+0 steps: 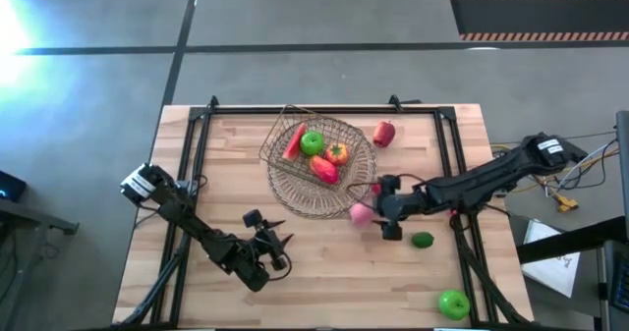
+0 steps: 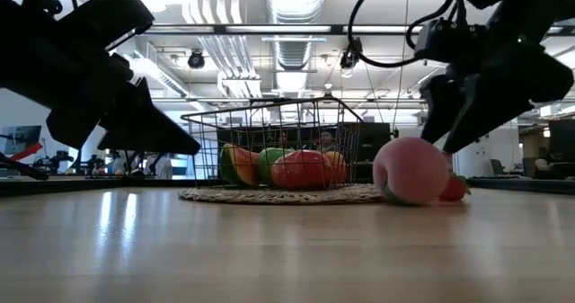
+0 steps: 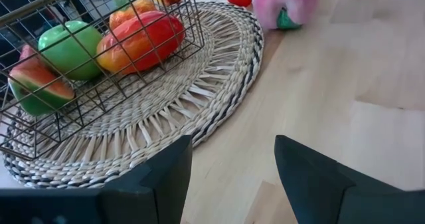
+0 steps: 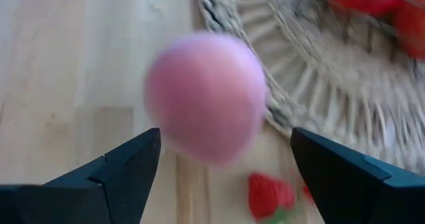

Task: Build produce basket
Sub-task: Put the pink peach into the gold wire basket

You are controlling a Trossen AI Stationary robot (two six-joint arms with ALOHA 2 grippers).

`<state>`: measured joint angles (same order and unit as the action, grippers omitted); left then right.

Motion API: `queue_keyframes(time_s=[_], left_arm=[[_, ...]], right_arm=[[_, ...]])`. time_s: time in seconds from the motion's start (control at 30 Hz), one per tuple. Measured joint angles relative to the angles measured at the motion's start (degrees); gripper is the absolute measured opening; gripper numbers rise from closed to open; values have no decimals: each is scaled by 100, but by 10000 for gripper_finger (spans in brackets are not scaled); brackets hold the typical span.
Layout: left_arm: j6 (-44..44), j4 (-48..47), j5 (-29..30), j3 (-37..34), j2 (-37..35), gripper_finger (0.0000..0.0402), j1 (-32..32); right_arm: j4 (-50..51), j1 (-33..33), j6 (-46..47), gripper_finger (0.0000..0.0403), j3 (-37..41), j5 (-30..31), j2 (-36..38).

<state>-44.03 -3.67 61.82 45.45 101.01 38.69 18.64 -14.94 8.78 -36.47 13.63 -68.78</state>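
High view: right hand spread open just beside pink peach, at edge of round woven mat; likely lined up to grab it for the basket. Basket well ahead of that hand, on the mat, holding green apple, orange and red pieces. Red apple, dark green piece, second green apple loose on counter. Left hand parked, open, empty, near the mat.

Low view: peach resting on counter, right fingers angled above and behind, not gripping.

Left wrist view: left fingers apart, nothing between; basket ahead, wire grid, produce inside.

Right wrist view: peach round, matte pink, centred ahead between spread fingers; small strawberry on the counter close by it.
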Motion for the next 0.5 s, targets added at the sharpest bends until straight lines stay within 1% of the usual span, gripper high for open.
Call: queue_keyframes(time_s=[0.13, 0.23, 0.37, 0.5], left_arm=[[0, 35, -6, 2, 0, 199, -59], [0, 57, -98, 2, 0, 199, -124], [50, 199, -291, 2, 0, 199, -224], [421, 382, -460, 70, 0, 199, -302]], right_arm=[[-561, -2, -653, 327, -69, -38, -369], [-803, 20, -942, 327, -155, -94, -720], [-909, 109, -917, 327, -331, -244, -1163], [-919, 187, -980, 327, -443, -441, -1402]])
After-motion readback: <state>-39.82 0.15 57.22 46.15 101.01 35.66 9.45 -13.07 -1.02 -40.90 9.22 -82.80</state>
